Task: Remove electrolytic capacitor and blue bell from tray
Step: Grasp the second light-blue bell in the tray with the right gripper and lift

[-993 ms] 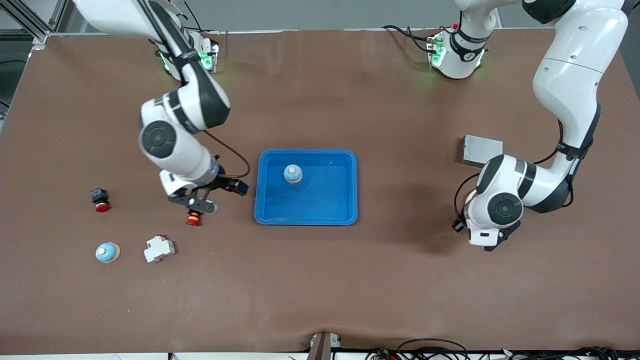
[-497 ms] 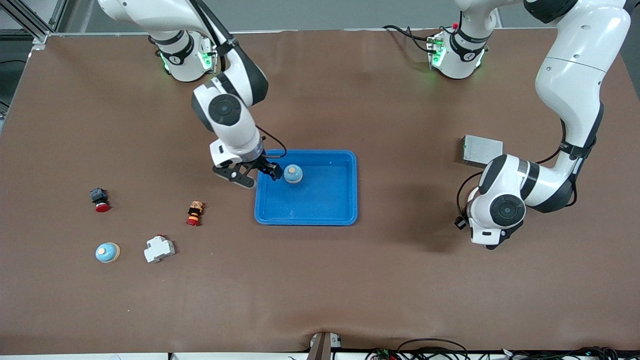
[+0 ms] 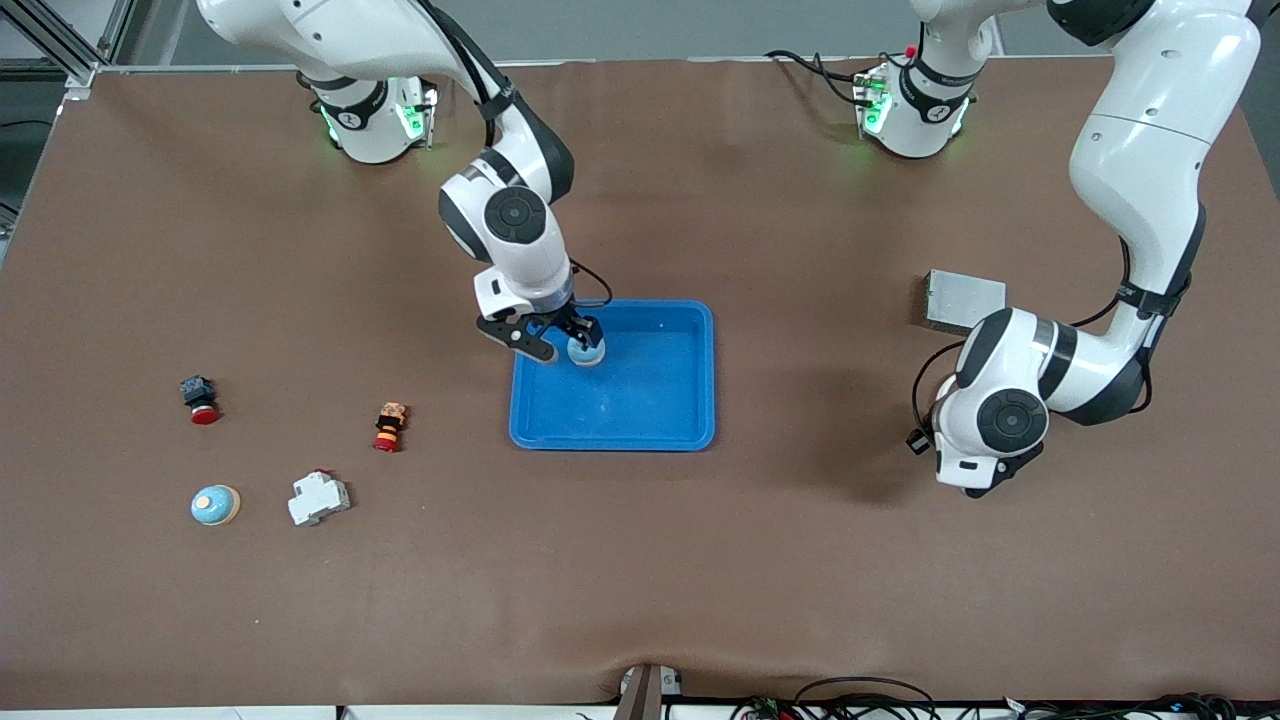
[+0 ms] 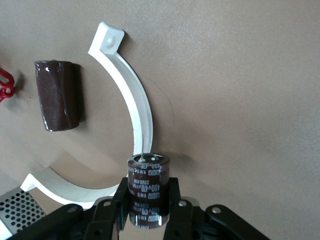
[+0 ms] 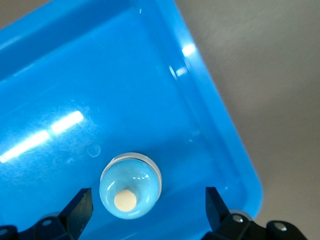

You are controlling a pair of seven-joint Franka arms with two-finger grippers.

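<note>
Hovering with its fingers spread wide over a blue bell (image 3: 586,349) that sits in the blue tray (image 3: 640,425), the right gripper (image 3: 560,343) straddles it without touching, while the left gripper (image 4: 148,210), over the table's left-arm end, is clamped on a brown capacitor (image 4: 147,190).

Even, bright overhead light fills the scene. White glare streaks lie on the floor of the blue tray (image 5: 45,75), around the bell (image 5: 130,186). Beside the tray, the brown table (image 3: 800,560) carries soft, diffuse arm shadows. All views are sharp, with no blur.
</note>
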